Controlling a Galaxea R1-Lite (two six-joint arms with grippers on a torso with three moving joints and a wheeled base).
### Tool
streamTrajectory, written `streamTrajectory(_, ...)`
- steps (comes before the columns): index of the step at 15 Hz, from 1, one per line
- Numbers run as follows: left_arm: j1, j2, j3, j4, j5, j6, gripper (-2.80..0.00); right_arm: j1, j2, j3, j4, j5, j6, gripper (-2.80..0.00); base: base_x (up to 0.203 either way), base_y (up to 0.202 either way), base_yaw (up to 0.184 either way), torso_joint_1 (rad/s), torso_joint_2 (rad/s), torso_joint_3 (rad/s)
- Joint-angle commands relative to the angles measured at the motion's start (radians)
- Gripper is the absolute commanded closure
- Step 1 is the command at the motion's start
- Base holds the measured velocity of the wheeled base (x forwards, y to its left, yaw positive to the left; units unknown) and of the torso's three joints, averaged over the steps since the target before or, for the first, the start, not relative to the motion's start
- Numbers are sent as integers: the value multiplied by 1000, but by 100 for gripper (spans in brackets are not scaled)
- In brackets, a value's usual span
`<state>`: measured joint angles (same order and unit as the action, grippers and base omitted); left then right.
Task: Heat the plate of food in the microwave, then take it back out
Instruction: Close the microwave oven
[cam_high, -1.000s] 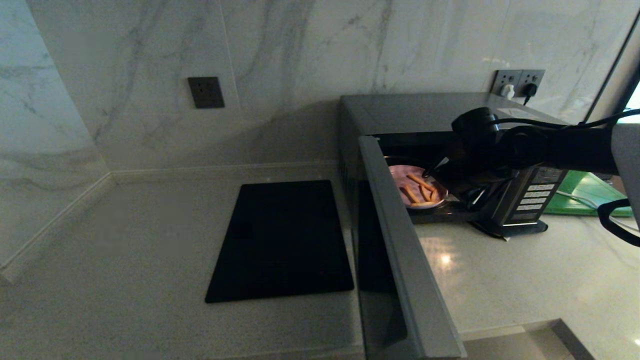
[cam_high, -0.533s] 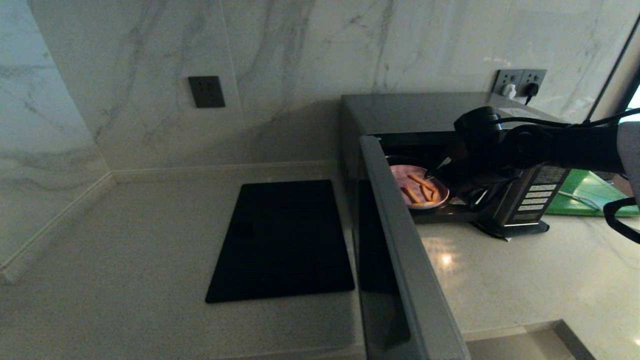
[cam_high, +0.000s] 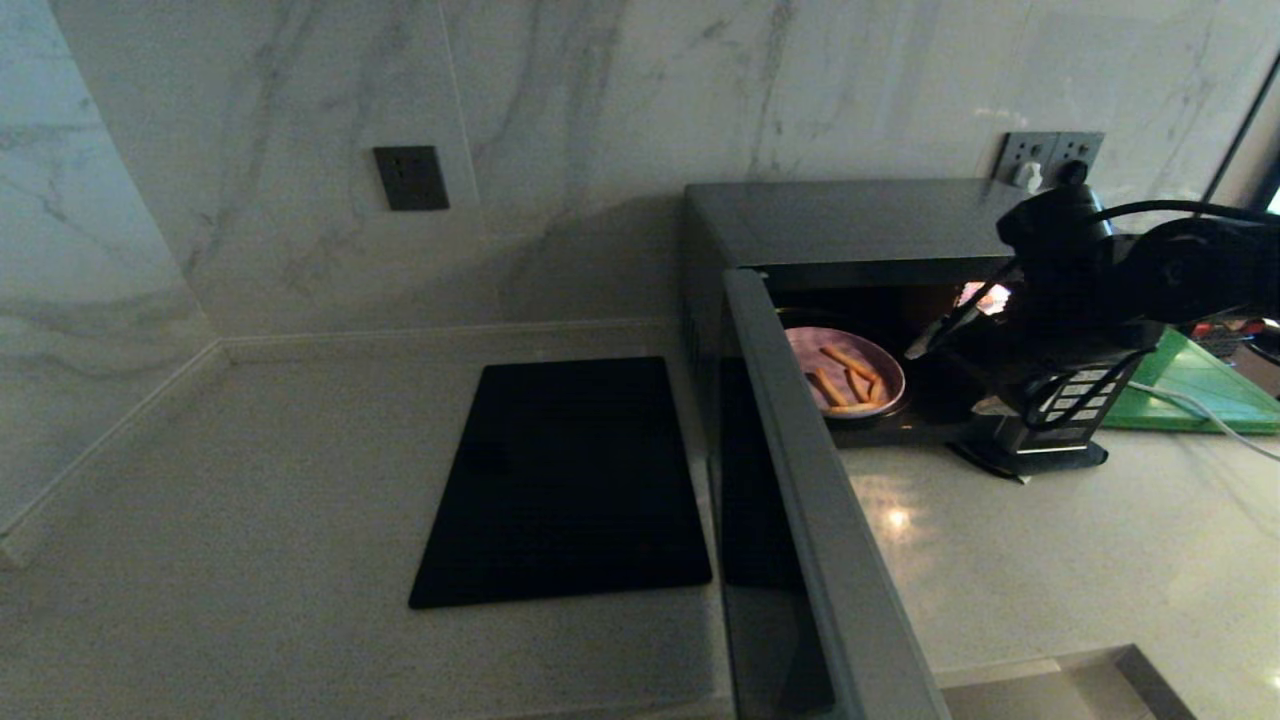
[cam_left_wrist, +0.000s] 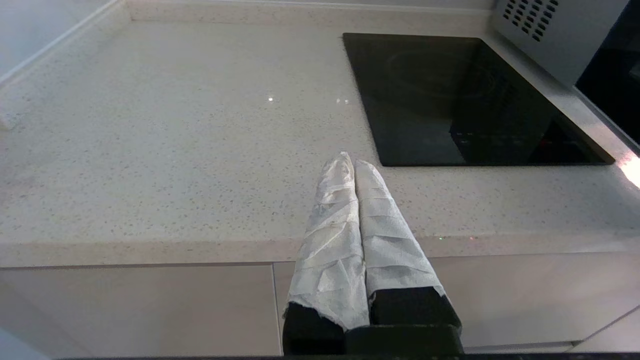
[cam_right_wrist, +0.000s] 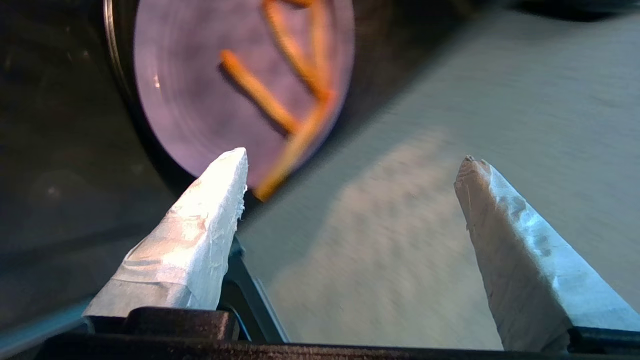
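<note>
The microwave stands on the counter with its door swung wide open toward me. Inside sits the plate of food, pale lilac with a few orange fries. My right gripper hovers at the right of the opening, just clear of the plate, open and holding nothing. In the right wrist view the plate lies beyond the spread taped fingers of that gripper. My left gripper is shut and empty, parked over the counter's front edge.
A flat black slab lies on the counter left of the microwave. A green board and a white cable sit to its right. Wall sockets with plugs are behind it. The button panel is partly hidden by my arm.
My right gripper has drawn back to the right, away from the plate. The plate stays inside. The left arm has not moved.
</note>
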<state>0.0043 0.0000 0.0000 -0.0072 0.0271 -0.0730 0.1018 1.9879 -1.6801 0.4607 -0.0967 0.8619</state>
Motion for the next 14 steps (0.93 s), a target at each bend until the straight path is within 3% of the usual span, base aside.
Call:
streamTrajectory(1, 0, 2, 0, 0, 1, -1, 0, 1, -147, 100, 7, -4, 4, -280, 0, 0, 0, 0, 0, 0)
streamTrajectory(5, 0, 2, 0, 0, 1, -1, 0, 12, -357, 275, 95, -7, 1, -280, 0, 0, 0, 0, 0, 0)
streamTrajectory(8, 0, 2, 0, 0, 1, -1, 0, 16, -500, 297, 296, -41, -36, -280, 0, 0, 0, 0, 0, 0)
streamTrajectory(14, 0, 2, 0, 0, 1, -1, 0, 73, -585, 53, 696, -184, -70, -280, 0, 0, 0, 0, 0, 0)
